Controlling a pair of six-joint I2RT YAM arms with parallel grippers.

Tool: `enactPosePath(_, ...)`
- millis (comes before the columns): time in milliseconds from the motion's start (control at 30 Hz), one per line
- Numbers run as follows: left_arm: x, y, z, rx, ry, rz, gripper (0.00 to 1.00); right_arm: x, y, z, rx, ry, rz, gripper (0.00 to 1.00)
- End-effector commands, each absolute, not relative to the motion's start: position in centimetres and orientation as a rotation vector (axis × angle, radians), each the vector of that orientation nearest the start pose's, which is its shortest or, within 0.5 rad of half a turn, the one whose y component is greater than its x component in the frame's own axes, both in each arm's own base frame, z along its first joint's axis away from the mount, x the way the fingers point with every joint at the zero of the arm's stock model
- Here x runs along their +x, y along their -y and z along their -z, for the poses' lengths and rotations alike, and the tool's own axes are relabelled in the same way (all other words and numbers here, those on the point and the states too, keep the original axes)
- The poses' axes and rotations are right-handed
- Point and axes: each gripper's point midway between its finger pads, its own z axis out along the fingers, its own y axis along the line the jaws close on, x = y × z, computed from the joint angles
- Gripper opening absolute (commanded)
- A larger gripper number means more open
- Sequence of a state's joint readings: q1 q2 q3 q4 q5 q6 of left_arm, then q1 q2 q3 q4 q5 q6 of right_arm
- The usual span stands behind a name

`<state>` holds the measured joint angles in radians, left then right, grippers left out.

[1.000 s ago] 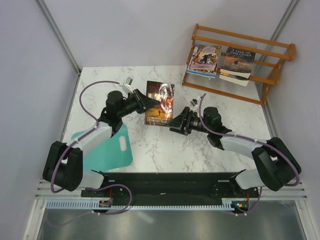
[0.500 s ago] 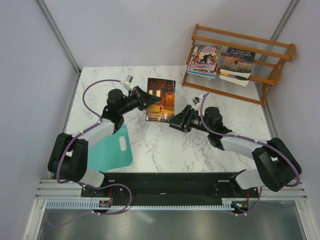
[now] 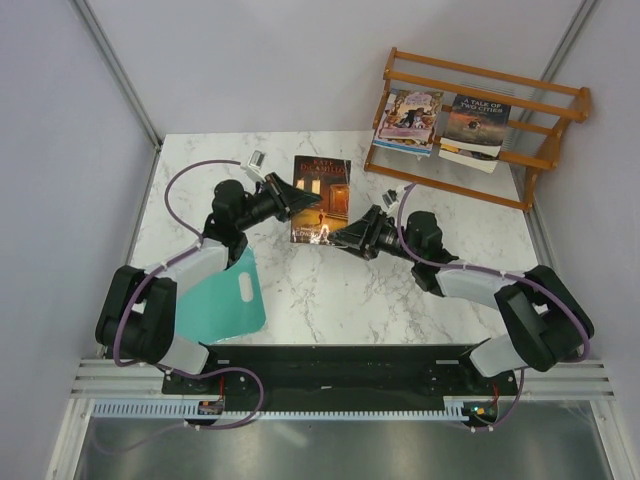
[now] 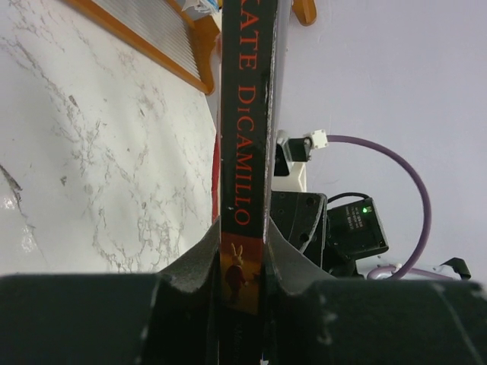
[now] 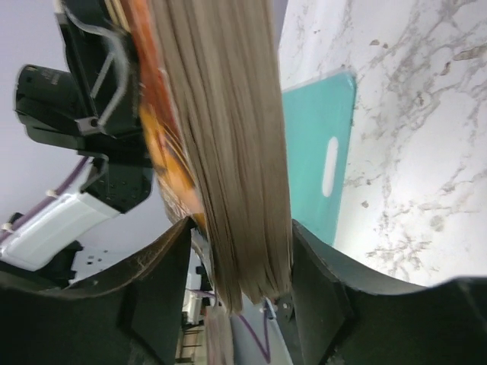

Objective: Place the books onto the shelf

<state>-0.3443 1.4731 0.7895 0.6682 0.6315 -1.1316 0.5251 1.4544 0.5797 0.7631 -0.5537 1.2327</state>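
A dark red-brown book [image 3: 322, 193] with "Kate DiCamillo" on its spine [image 4: 245, 114] is held roughly flat above the table's middle. My left gripper [image 3: 306, 203] [image 4: 243, 262] is shut on its spine side. From the right, my right gripper [image 3: 342, 238] [image 5: 240, 258] straddles the book's page edge [image 5: 228, 137]. Its jaws stand open, with a small gap on one side. The orange-brown shelf [image 3: 480, 72] stands at the back right. On it lean a pink-purple book [image 3: 408, 115] and "A Tale of Two Cities" [image 3: 475, 122], with lighter books half hidden beneath them.
A teal flat sheet [image 3: 225, 300] [image 5: 319, 152] with a handle hole lies at the near left, under the left arm. White marble table [image 3: 300, 300] stretches between the arms and the shelf. Grey walls close in on the left, back and right.
The left gripper has turned the book and shifted it slightly. The right gripper has moved up-left to the book's lower corner and narrowed its jaws round the pages.
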Motion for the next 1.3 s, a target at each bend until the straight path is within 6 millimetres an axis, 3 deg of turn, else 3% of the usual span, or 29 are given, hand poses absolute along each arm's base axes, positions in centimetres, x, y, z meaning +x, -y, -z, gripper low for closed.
enactPosePath(0, 33.5, 26.9, -25.8, -0.108, -1.792, 1.652, 0.02, 29.1, -31.2, -23.4, 0.155, -1.838, -1.778, 0.49)
enactPosePath(33, 33.6, 27.0, -25.7, -0.104, -1.797, 1.65, 0.02, 29.1, -31.3, -23.5, 0.153, -1.833, -1.786, 0.35)
enactPosePath(267, 33.8, 27.2, -23.9, -0.106, -1.854, 1.635, 0.02, 28.8, -31.2, -24.3, 0.143, -1.822, -1.807, 0.06)
enactPosePath(333, 34.1, 27.1, -22.9, -0.094, -1.902, 1.591, 0.23, 28.9, -31.0, -24.5, 0.123, -1.826, -1.78, 0.03)
enactPosePath(367, 34.2, 26.8, -22.7, -0.095, -1.915, 1.563, 0.33, 29.1, -30.8, -23.8, 0.145, -1.872, -1.746, 0.03)
enactPosePath(400, 34.5, 26.5, -22.3, -0.069, -1.923, 1.515, 0.51, 29.1, -30.5, -24.3, 0.116, -1.86, -1.707, 0.02)
enactPosePath(533, 35.2, 23.5, -20.8, -0.123, -2.003, 1.294, 0.74, 30.1, -28.1, -24.6, 0.119, -1.885, -1.577, 0.01)
enactPosePath(600, 35.7, 21.4, -21.8, -0.135, -1.969, 1.16, 0.83, 30.2, -27.0, -25.3, 0.119, -1.898, -1.538, 0.0)
enactPosePath(633, 35.4, 20.7, -21.2, -0.149, -2.004, 1.112, 0.85, 30.7, -26.0, -25.0, 0.126, -1.916, -1.497, 0.0)
enactPosePath(700, 35.5, 19.2, -21.8, -0.138, -1.98, 1.015, 0.91, 30.9, -25.1, -26.4, 0.093, -1.896, -1.477, 0.0)
enactPosePath(900, 34.7, 18.2, -19.8, -0.127, -2.057, 0.952, 0.91, 33.2, -21.3, -27.4, 0.106, -1.899, -1.39, 0.0)
enactPosePath(1100, 34.0, 18.2, -17.9, -0.144, -2.106, 0.966, 0.91, 36.1, -15.8, -27.2, 0.209, -1.885, -1.356, 0.0)
enactPosePath(1167, 33.8, 18.2, -17.7, -0.14, -2.111, 0.967, 0.91, 36.2, -15.5, -27.0, 0.198, -1.899, -1.382, 0.0)
enactPosePath(1200, 33.7, 18.2, -17.6, -0.14, -2.116, 0.965, 0.91, 36.9, -14.0, -27.2, 0.226, -1.883, -1.357, 0.0)
enactPosePath(1267, 33.7, 18.2, -17.6, -0.132, -2.116, 0.962, 0.91, 37.2, -13.5, -27.6, 0.221, -1.877, -1.358, 0.0)
